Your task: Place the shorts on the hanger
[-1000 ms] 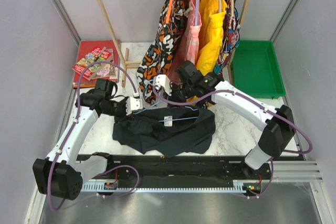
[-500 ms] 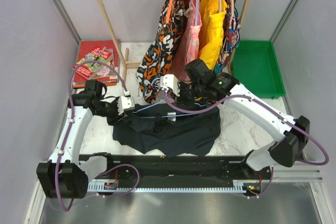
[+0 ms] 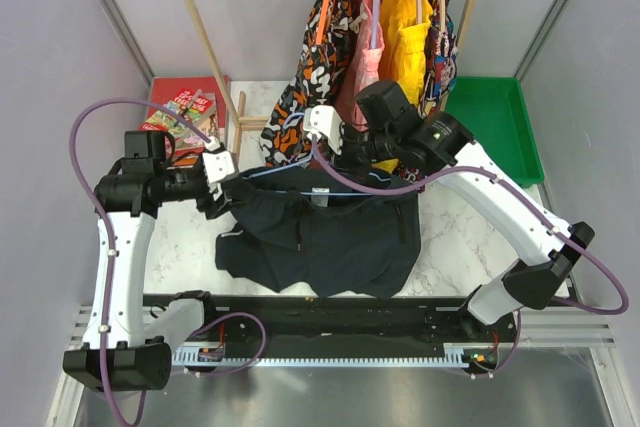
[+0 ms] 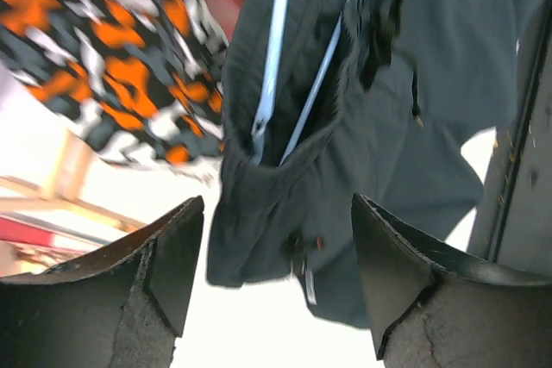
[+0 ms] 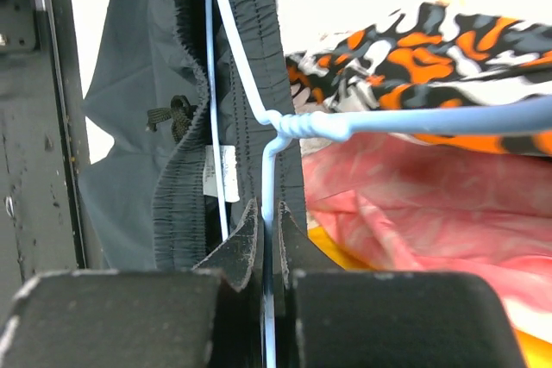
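Observation:
The black shorts point(image 3: 325, 237) hang by their waistband over the pale-blue wire hanger point(image 3: 285, 172), lifted at the top while the legs trail on the marble table point(image 3: 460, 237). My right gripper point(image 3: 343, 147) is shut on the hanger; in the right wrist view its fingertips point(image 5: 269, 221) pinch the wire just below the twisted neck point(image 5: 297, 122), beside the gathered waistband point(image 5: 177, 152). My left gripper point(image 3: 226, 185) stands open at the left end of the shorts. In the left wrist view the fabric point(image 4: 414, 109) and wire point(image 4: 272, 66) lie beyond its spread gripper point(image 4: 276, 239), untouched.
Patterned, pink and yellow garments point(image 3: 385, 37) hang on the wooden rack just behind the hanger, and the orange-black-white one point(image 4: 112, 58) is close on the left. A green tray point(image 3: 490, 127) sits back right. Red books point(image 3: 185, 117) lie back left.
My left gripper has opened, let go of the shorts and drawn back to the left. The right arm has raised the hanger with the shorts toward the rack.

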